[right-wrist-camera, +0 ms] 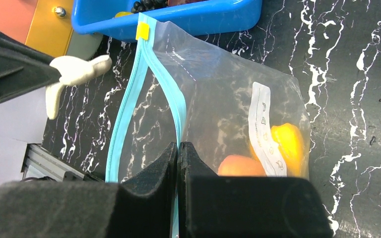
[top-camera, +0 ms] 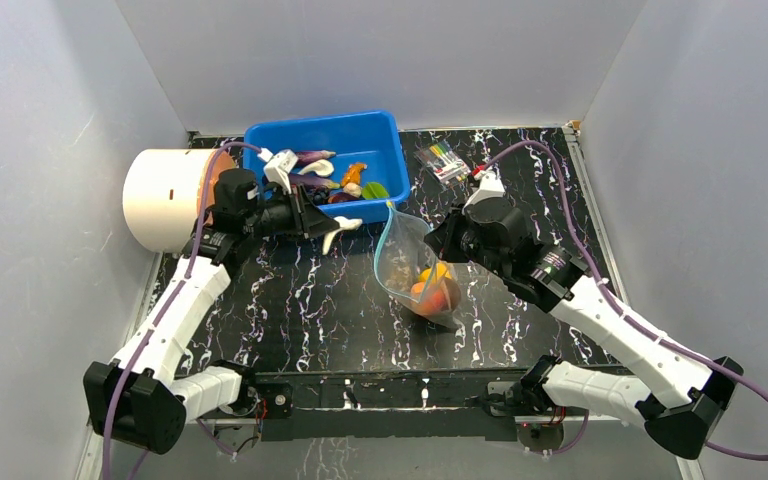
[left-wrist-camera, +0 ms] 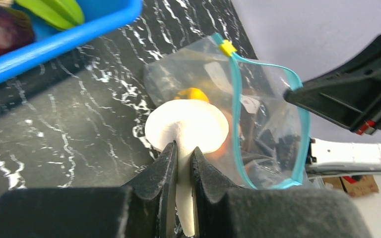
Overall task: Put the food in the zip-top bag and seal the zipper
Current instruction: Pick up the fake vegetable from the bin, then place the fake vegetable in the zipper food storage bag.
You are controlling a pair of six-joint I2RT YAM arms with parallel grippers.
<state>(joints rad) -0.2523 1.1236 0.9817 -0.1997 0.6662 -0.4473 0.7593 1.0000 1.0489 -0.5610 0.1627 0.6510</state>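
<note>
The clear zip-top bag (top-camera: 415,265) stands open mid-table, its teal zipper (top-camera: 384,240) facing left. A yellow pepper (right-wrist-camera: 288,144) and an orange fruit (right-wrist-camera: 240,166) lie inside. My right gripper (right-wrist-camera: 177,146) is shut on the near strip of the zipper (right-wrist-camera: 178,111) and holds the mouth open. My left gripper (left-wrist-camera: 183,148) is shut on the stem of a white toy mushroom (left-wrist-camera: 188,126), held above the table just left of the bag mouth (left-wrist-camera: 270,119). The mushroom also shows in the top view (top-camera: 340,232). More toy foods (top-camera: 335,175) lie in the blue bin.
A blue bin (top-camera: 380,135) stands at the back centre. A white cylinder (top-camera: 165,198) lies at the back left. A small clear packet of coloured markers (top-camera: 442,160) lies right of the bin. Grey walls enclose the black marbled table (top-camera: 300,300).
</note>
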